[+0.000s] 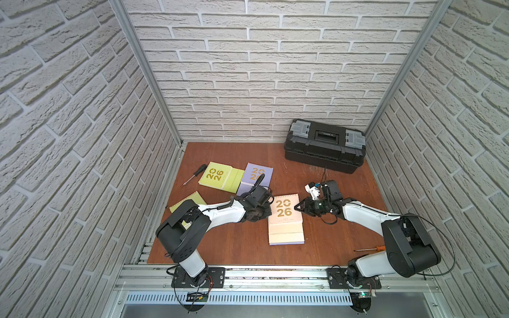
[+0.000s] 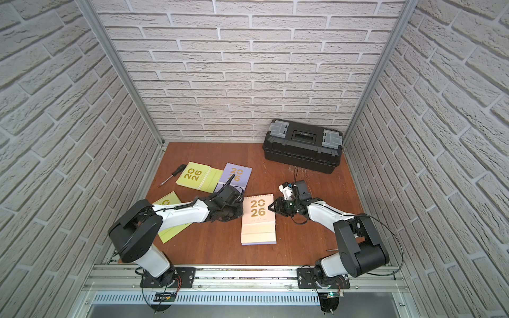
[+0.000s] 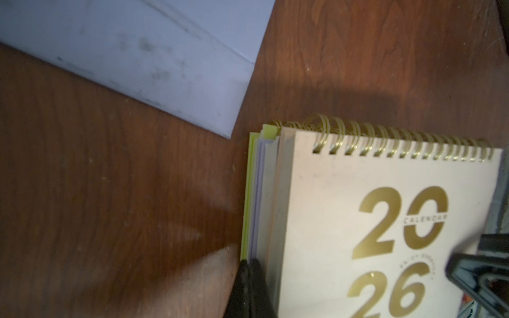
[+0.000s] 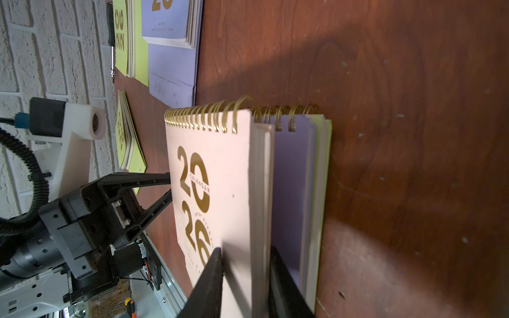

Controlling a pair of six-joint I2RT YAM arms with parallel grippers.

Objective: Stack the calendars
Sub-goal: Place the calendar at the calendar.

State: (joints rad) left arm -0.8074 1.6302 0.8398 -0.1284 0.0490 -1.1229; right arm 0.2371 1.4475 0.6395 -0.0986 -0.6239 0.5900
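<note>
In the middle of the wooden table lies a stack of calendars with a beige calendar (image 1: 285,220) (image 4: 220,170) on top, a lavender one (image 4: 289,170) under it and a lime-green one (image 4: 321,179) lowest. My right gripper (image 1: 296,207) (image 4: 245,250) is part open at the beige calendar's right edge, one finger on its cover, the other beneath it. My left gripper (image 2: 239,210) (image 3: 250,264) is shut, its tips touching the stack's left side. Lying apart at the back left are a lime-green calendar (image 1: 217,176), a lavender calendar (image 1: 256,176), and another green one (image 1: 187,201) partly under my left arm.
A black toolbox (image 1: 325,146) with grey latches stands at the back right corner. A black-handled screwdriver (image 1: 194,174) lies at the far left, and an orange-handled one (image 1: 370,248) lies near my right arm's base. Brick-patterned walls close in three sides.
</note>
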